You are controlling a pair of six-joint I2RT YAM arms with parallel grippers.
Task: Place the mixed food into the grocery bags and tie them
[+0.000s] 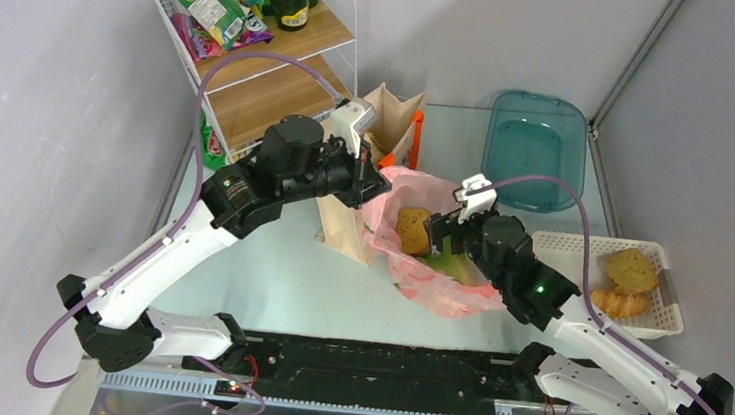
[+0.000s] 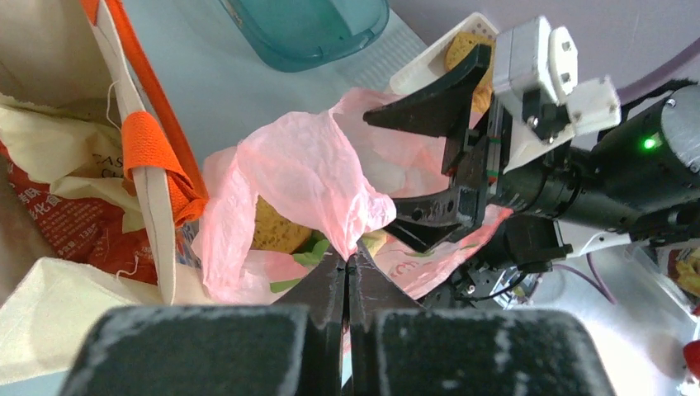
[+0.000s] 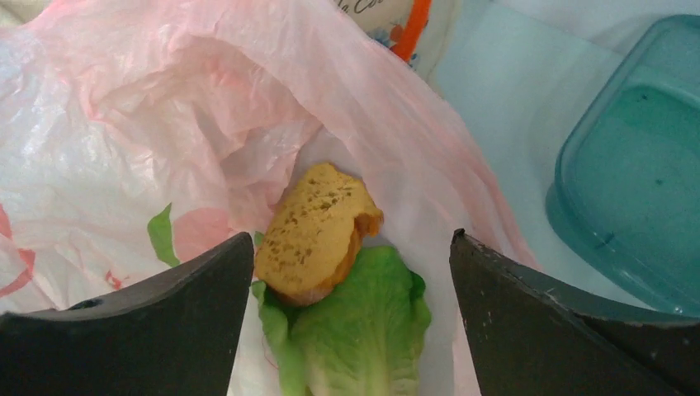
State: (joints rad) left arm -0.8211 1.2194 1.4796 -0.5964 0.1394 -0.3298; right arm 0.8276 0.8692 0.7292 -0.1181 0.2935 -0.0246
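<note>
Filling pink bag [image 1: 447, 290]: rim pinched in closed left gripper [image 2: 348, 264], right gripper [image 3: 351, 238] wide and empty over bread roll [image 3: 318, 231] and lettuce [image 3: 355, 322] inside. Next, likely: fetch rolls [image 1: 629, 271] from right basket [image 1: 581, 244].

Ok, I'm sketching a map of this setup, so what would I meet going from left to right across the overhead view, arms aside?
Wire shelf rack → beige tote → pink bag → teal tray → white basket.
</note>
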